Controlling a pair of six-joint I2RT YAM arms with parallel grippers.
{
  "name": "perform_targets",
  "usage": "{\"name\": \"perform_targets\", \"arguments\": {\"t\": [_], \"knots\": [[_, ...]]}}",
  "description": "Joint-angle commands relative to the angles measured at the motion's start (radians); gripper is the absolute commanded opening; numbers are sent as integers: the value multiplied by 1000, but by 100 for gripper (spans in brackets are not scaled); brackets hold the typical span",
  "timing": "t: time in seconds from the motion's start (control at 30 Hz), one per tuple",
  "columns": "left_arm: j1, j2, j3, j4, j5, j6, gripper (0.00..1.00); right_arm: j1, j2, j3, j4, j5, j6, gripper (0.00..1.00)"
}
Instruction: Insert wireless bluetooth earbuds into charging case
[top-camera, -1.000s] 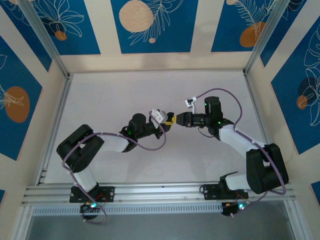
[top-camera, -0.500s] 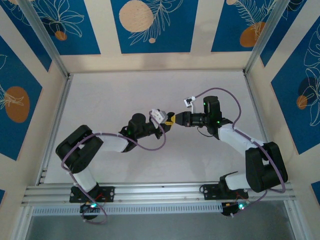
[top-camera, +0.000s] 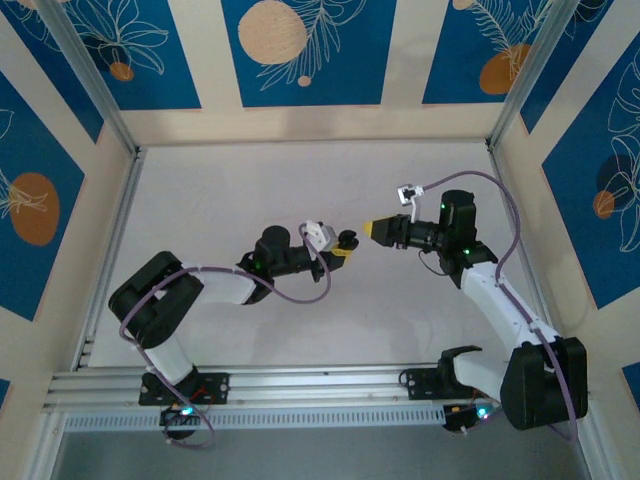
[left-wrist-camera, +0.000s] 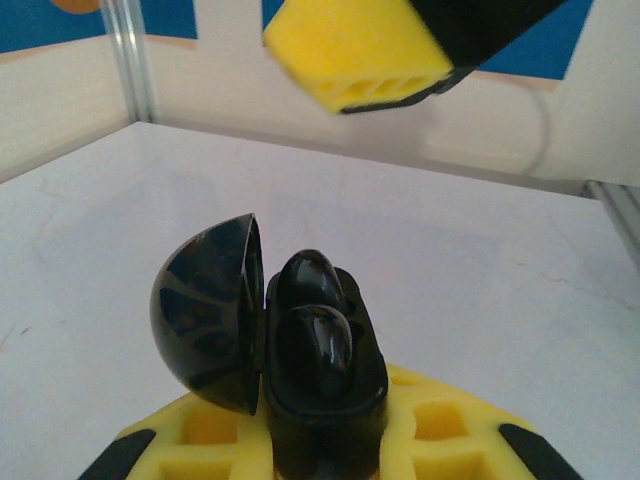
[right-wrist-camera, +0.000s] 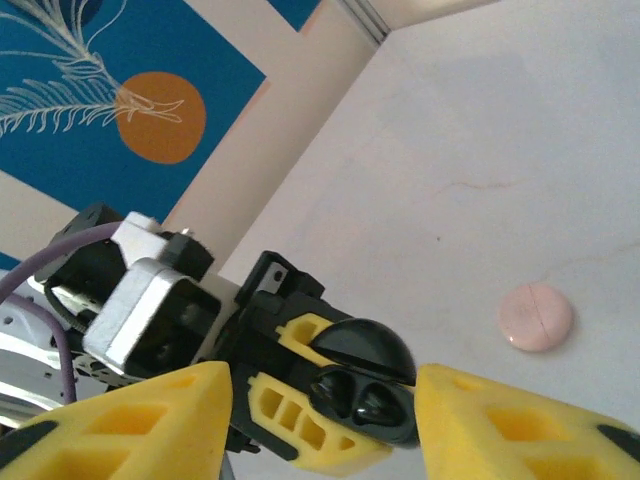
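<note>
The left gripper (top-camera: 340, 252) is held above the middle of the pale white table (top-camera: 230, 190), its yellow ribbed pads clamped on the base of a small glossy black charging case (left-wrist-camera: 322, 390). The case stands upright between the pads with its domed lid (left-wrist-camera: 205, 315) swung open to the left on its hinge. Two wireless bluetooth earbuds (left-wrist-camera: 312, 340) – tiny shiny black rounded pieces – sit inside the open case, one just behind the other, both nested in the body and touching it.

The right gripper (top-camera: 380, 229) hangs just to the right of the case and slightly farther back, apart from it and pointing its tips toward it. Its two yellow fingers (right-wrist-camera: 150, 420) are spread wide with nothing between them; in the right wrist view the held case appears in the gap between them, lid up and earbuds visible. One yellow fingertip of this gripper shows above the case in the left wrist view, clear of it.

A small flat pink round disc (right-wrist-camera: 536, 316) lies on the table, well apart from the case.
</note>
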Motion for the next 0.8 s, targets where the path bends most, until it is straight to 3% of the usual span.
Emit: {"name": "perform_targets", "arguments": {"t": [0.0, 0.4, 0.77], "knots": [[-8, -29, 27, 47, 107, -12, 18, -10, 27, 14, -65, -71, -49, 56], [-9, -11, 57, 48, 145, -42, 19, 71, 163, 73, -30, -197, -62, 57], [-8, -23, 88, -126, 28, -12, 19, 31, -27, -9, 33, -211, -54, 44]]}}
